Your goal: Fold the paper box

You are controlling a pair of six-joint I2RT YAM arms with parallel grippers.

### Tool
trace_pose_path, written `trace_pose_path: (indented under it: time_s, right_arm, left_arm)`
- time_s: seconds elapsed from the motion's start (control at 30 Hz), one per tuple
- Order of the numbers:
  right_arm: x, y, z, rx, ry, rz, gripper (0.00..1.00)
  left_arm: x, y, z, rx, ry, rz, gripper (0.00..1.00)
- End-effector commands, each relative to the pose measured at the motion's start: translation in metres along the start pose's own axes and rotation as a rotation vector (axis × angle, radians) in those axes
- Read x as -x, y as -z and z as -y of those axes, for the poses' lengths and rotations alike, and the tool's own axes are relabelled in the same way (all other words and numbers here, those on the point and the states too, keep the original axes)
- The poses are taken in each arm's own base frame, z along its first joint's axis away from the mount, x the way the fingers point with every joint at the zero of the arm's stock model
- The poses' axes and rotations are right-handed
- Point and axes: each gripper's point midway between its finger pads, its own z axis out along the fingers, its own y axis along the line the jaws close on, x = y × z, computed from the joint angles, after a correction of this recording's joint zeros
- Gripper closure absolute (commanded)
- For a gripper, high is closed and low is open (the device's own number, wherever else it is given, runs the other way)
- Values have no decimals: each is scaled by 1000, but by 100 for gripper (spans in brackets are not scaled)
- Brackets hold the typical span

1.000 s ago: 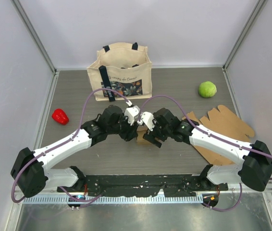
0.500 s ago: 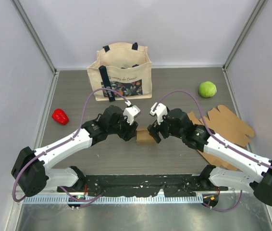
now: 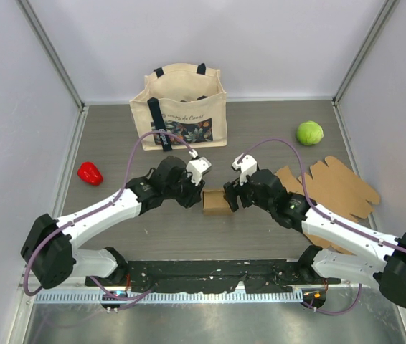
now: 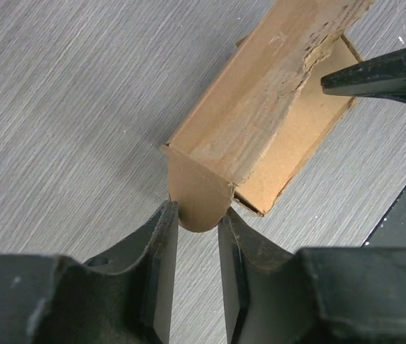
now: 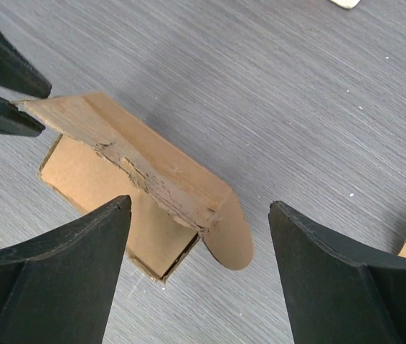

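Treat the box (image 3: 216, 203) toward the counter's (image 3: 260, 122) near edge as half folded: left jaws are closing on one untucked end flap (image 4: 199, 197), right jaws stand open around the other flap (image 5: 230, 240).

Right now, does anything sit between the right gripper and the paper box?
Nothing visible does. The open right gripper straddles one end of the paper box, no other object between them. The left gripper is still closing on the flap at the opposite end.
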Motion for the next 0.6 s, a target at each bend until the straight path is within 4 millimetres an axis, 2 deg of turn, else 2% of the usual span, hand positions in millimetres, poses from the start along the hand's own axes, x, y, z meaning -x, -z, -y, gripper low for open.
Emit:
trace_pose_path:
  time_s: [0.0,0.13,0.43,0.57]
  right_arm:
    - [21,-4,8,-58,-47,98,19]
    - [8,-12,7,-69,-35,54,20]
    - [2,-17,4,-73,-42,45,21]
    - [-1,-19,2,-79,-38,36,22]
  left_arm:
    - [28,7,2,-1,19,55,70]
    - [31,9,6,-19,46,32,75]
    - [37,9,9,-12,139,-1,96]
    - [47,12,9,-10,160,6,100]
